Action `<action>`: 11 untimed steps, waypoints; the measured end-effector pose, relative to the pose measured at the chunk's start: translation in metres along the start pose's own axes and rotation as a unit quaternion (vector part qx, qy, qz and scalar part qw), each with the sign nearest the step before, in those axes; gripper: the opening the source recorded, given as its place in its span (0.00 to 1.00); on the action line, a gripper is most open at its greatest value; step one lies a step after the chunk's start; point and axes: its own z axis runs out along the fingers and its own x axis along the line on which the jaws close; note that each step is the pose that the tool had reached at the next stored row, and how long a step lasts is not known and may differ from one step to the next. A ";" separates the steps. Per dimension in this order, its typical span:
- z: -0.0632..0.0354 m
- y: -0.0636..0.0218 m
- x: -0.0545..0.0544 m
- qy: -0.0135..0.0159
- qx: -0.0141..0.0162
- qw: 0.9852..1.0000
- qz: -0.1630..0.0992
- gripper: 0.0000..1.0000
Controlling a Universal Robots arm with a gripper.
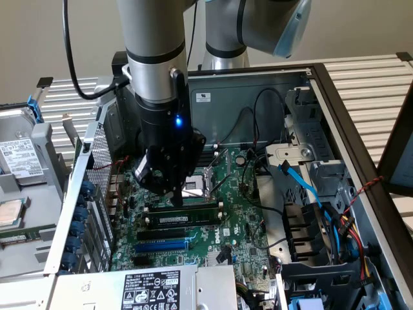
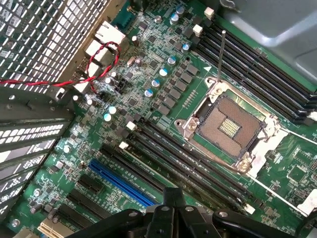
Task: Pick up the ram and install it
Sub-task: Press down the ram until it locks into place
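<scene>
In the exterior view the gripper [image 1: 177, 197] hangs low inside an open computer case [image 1: 335, 110], its jaws drawn together into a narrow black tip with nothing between them. That tip sits right at the upper edge of the ram [image 1: 182, 210], a long, thin dark green stick with black chips and a pale label, lying lengthwise in a memory slot with another black slot between it and the processor socket; whether tip and stick actually touch cannot be told. The gripper body is matt black with a small blue light, and above it is a smooth silver-grey cylinder of the arm. Below the ram run further black slots [image 1: 174, 232] and a bright blue expansion slot [image 1: 161, 246]. The motherboard [image 1: 242, 219] is glossy green, crowded with small parts. At the exterior view's right, blue and black cables [image 1: 303, 187] loop over grey metal drive bays. At the exterior view's left, a loose hard drive [image 1: 19, 158] and a square silver processor chip [image 1: 11, 214] rest in a grey tray above the slatted worktop [image 1: 371, 81].

In the wrist view the gripper [image 2: 173, 198] shows as a dark, blurred wedge with its jaws together, just over the long black memory slots [image 2: 188, 158]. Beside them sits the open processor socket [image 2: 233, 124], a square of fine pins in a bright metal frame. A twisted red-and-black wire [image 2: 74, 82] crosses a perforated metal panel [image 2: 44, 34].
</scene>
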 end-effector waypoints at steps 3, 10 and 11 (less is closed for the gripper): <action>0.0000 0.0000 0.000 0.001 0.000 1.000 0.024 0.10; 0.0000 0.0000 0.000 0.003 0.001 0.997 0.083 0.10; 0.0000 0.0000 0.000 0.003 0.001 0.996 0.092 0.10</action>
